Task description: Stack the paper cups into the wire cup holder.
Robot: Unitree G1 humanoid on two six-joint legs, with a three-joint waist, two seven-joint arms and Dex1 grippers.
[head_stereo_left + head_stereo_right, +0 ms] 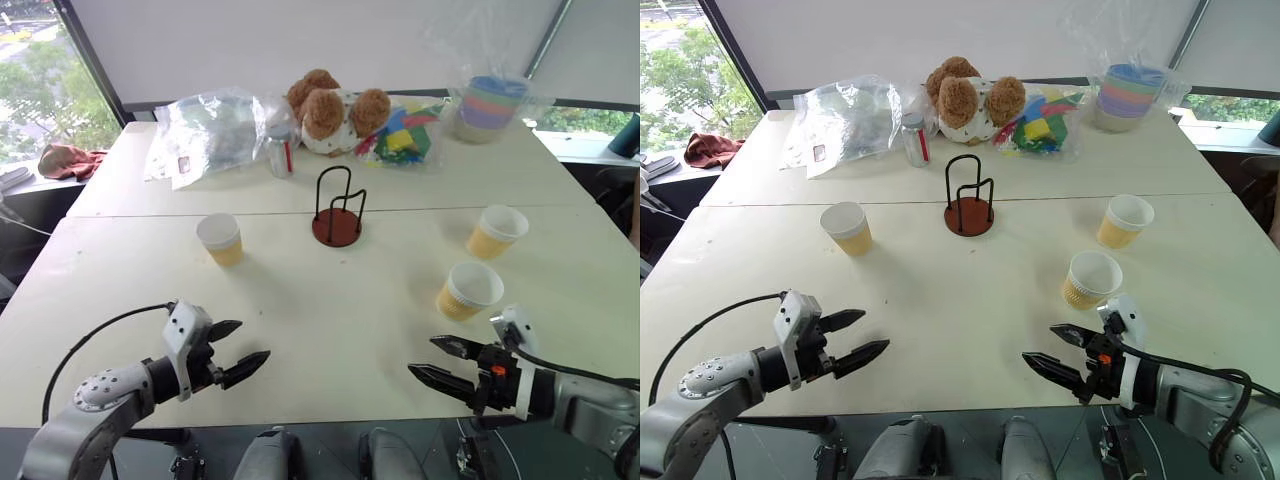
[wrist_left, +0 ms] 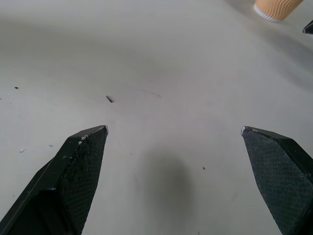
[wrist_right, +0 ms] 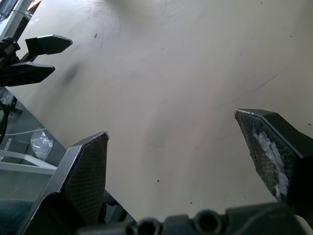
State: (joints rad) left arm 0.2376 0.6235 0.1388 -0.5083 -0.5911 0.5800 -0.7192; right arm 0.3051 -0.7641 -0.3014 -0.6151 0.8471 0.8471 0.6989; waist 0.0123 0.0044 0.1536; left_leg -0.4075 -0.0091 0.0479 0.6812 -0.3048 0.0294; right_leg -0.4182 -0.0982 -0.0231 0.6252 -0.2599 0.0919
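Hovering low over the near edge of the bench (image 1: 330, 330), both end effectors are spread wide and hold nothing. The left end effector (image 1: 240, 351) hangs at about 7 o'clock from the bench centre, its fingers pointing inward; the right end effector (image 1: 440, 362) hangs at about 5 o'clock, pointing inward too. Between them the bench surface is bare.

As far as I can judge, the task is not begun. The wire cup holder (image 1: 338, 210) stands empty, and all three paper cups stand upright and apart on the bench, so three cups are left to place.

The nearest cup (image 1: 469, 291) stands just beyond the right end effector, at about 4 o'clock from the holder. A second cup (image 1: 496, 231) stands further back on the same side, at about 3 o'clock from the holder. The third cup (image 1: 220, 239) stands on the left side, at about 9 o'clock from the holder, well apart from the left end effector.

The cups are small and tapered, with a white rim and white inside and a yellow-orange ribbed body; each opens upward. The holder has a round dark red base with thin black wire loops rising upright, and it stands near the seam of the bench, in the middle. Behind it lie plush toys (image 1: 330, 105), plastic bags (image 1: 205, 125) and wrapped pastel bowls (image 1: 490, 105).
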